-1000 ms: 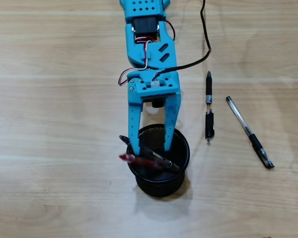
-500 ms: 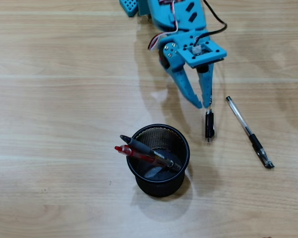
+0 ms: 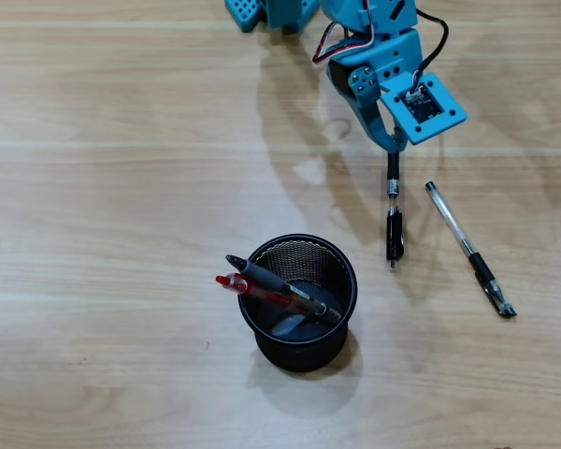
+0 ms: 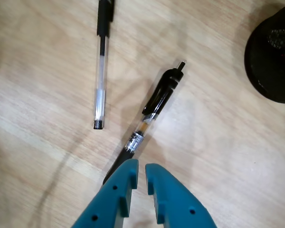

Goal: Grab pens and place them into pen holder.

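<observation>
The claw (image 3: 394, 142) is no longer down in the pen holder (image 3: 301, 348); it has swung off toward 1 o'clock in the overhead view and now hangs over the upper end of the black pen (image 3: 393, 211). Its two blue fingers (image 4: 121, 187), spread a second ago, now stand almost together, holding nothing.

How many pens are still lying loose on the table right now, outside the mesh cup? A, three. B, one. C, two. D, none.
C: in the overhead view the black pen and the clear pen with a black end lie on the table, while the red pen and another pen already sit in the pen holder.
</observation>
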Controlling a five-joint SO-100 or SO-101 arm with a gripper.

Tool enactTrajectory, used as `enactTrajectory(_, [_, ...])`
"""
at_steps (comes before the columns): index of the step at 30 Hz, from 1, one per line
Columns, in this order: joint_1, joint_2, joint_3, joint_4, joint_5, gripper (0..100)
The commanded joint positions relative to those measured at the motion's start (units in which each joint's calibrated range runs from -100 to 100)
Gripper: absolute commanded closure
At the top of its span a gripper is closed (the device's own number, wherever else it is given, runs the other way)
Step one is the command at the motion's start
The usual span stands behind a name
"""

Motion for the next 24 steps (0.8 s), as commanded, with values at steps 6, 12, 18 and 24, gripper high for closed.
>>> enactTrajectory(6, [0.19,15.11,-29.07,20.72,-0.28,98])
enactTrajectory(12, [-1.36,24.61,-36.82,25.45,-4.86,98])
enactTrajectory(18, [-3.17,28.05,-36.91,25.37,-8.21,98])
enactTrajectory(24, [-3.45,30.15,-36.91,22.1,-8.26,98])
